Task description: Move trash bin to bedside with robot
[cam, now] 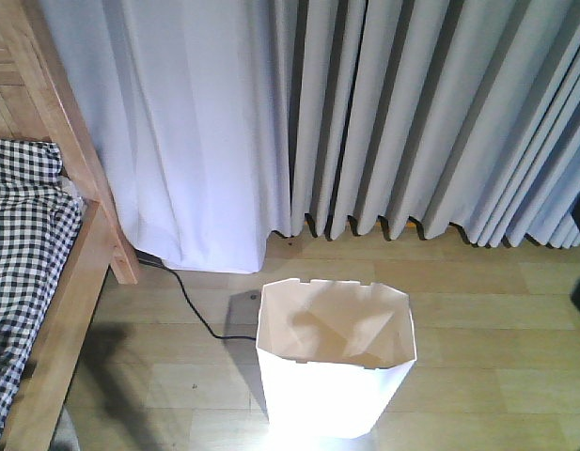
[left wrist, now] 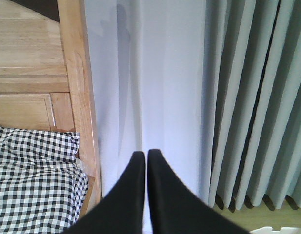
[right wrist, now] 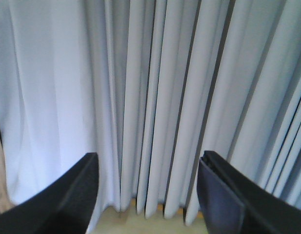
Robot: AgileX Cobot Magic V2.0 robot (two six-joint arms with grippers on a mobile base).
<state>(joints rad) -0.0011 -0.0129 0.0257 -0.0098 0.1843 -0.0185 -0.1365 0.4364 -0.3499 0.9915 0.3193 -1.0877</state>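
Left gripper (left wrist: 146, 155) pinched closed on nothing, fingertips meeting, pointed at the curtain (left wrist: 155, 87) beside the bed frame (left wrist: 77, 97). Right gripper (right wrist: 149, 168) spread wide, empty, facing curtain folds. Out front, the trash bin (cam: 335, 371) stands upright on the wooden floor (cam: 478, 338), near the bed (cam: 45, 282); a black cable (cam: 191, 305) runs between them.

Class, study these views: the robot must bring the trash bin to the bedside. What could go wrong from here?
1. A black cable lies on the floor between the trash bin and the bed frame; the bin could snag on it.
2. The bin looks light and open-topped, so a push could tip it.
3. Neither the left hand, shut, nor the right hand, open, holds the bin.
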